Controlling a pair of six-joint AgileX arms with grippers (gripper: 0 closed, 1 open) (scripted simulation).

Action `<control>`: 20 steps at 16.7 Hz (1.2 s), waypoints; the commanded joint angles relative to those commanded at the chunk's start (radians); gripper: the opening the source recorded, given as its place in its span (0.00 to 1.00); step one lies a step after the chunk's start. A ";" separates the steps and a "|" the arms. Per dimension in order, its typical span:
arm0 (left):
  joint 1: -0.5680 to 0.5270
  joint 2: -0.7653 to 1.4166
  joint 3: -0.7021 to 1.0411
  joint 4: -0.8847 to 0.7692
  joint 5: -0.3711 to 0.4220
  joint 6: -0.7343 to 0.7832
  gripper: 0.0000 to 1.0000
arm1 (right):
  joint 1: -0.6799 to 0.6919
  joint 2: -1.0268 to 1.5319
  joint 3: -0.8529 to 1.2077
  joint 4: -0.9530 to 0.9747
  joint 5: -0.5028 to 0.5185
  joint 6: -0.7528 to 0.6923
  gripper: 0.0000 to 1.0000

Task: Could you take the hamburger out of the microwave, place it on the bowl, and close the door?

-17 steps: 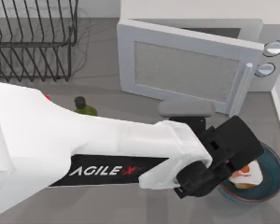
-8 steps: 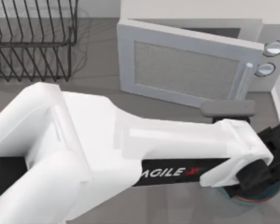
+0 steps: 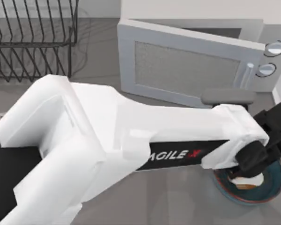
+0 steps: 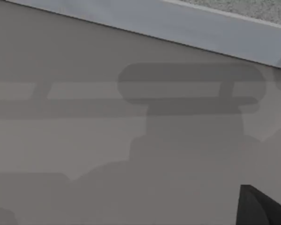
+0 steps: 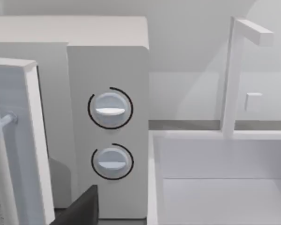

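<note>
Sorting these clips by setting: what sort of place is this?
Likely a kitchen counter, rendered: a microwave with its door ajar, a wire dish rack, and a sink with a faucet beside it.

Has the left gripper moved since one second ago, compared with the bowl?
Yes. The left gripper has shifted from over the bowl's left side toward the table's right edge, nearer the microwave knobs.
</note>
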 joint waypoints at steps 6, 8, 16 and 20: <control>0.127 0.109 0.153 0.052 0.057 0.149 0.00 | 0.000 0.000 0.000 0.000 0.000 0.000 1.00; 0.127 0.109 0.153 0.052 0.057 0.149 0.00 | 0.000 0.000 0.000 0.000 0.000 0.000 1.00; 0.190 0.251 0.386 -0.002 0.092 0.218 0.00 | 0.000 0.000 0.000 0.000 0.000 0.000 1.00; 0.254 0.367 0.593 -0.046 0.129 0.283 0.00 | 0.000 0.000 0.000 0.000 0.000 0.000 1.00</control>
